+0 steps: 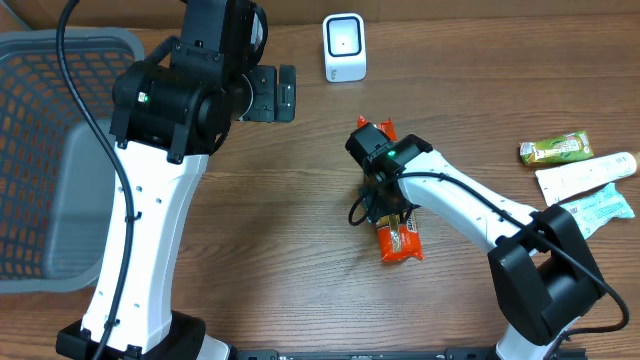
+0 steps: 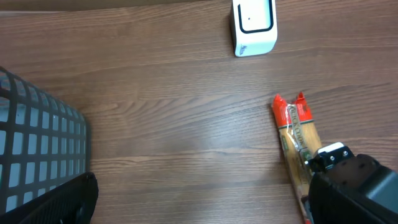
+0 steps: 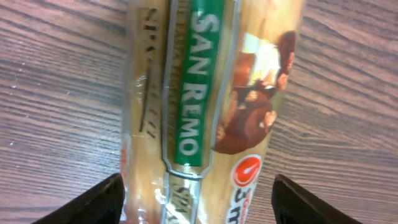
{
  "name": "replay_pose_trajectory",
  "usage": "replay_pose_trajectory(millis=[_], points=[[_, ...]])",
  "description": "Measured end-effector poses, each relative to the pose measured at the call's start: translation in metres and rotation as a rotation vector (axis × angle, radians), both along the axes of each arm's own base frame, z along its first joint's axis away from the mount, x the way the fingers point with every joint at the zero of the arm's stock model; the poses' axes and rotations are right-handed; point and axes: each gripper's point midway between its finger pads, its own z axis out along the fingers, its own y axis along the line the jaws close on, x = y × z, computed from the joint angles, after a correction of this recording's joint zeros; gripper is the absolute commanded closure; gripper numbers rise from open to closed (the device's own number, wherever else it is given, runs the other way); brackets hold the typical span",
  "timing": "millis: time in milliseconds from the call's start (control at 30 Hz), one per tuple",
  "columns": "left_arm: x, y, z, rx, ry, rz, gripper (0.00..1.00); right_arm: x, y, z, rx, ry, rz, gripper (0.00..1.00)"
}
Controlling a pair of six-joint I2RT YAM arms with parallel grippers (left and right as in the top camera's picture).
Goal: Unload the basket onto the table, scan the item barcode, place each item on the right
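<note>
Overhead, the pasta packet point(image 1: 400, 243) is seen lying flat on the table point(image 1: 290, 230), well apart from the white scanner point(image 1: 344, 47), straddled by the spread right gripper point(image 3: 199, 202), with the left gripper point(image 1: 284, 92) spread and empty, so lifting and scanning are judged still undone.

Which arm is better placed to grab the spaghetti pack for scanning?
Right. The right gripper hangs directly over the spaghetti pack, open fingers straddling it; the left gripper is off near the scanner.
</note>
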Motion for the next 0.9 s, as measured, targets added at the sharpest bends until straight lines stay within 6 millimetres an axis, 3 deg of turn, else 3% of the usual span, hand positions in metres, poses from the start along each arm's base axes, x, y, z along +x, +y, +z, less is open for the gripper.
replay_pose_trajectory(millis=[267, 433, 533, 767, 867, 900], points=[[0.0, 0.0, 0.0, 0.0, 0.0, 0.0, 0.0, 0.023, -0.021, 0.007, 0.14, 0.021, -0.141, 0.12], [0.0, 0.0, 0.0, 0.0, 0.0, 0.0, 0.0, 0.037, -0.014, 0.008, 0.264, 0.012, -0.119, 0.01], [0.0, 0.0, 0.0, 0.0, 0.0, 0.0, 0.0, 0.028, -0.006, -0.003, 0.295, 0.031, -0.084, 0.01], [0.0, 0.0, 0.0, 0.0, 0.0, 0.0, 0.0, 0.0, -0.01, -0.032, 0.295, 0.103, -0.071, 0.01], [0.0, 0.0, 0.0, 0.0, 0.0, 0.0, 0.0, -0.001, -0.009, -0.035, 0.305, 0.096, -0.065, 0.09], [0.0, 0.0, 0.0, 0.0, 0.0, 0.0, 0.0, -0.001, -0.009, -0.036, 0.307, 0.091, -0.061, 0.16]])
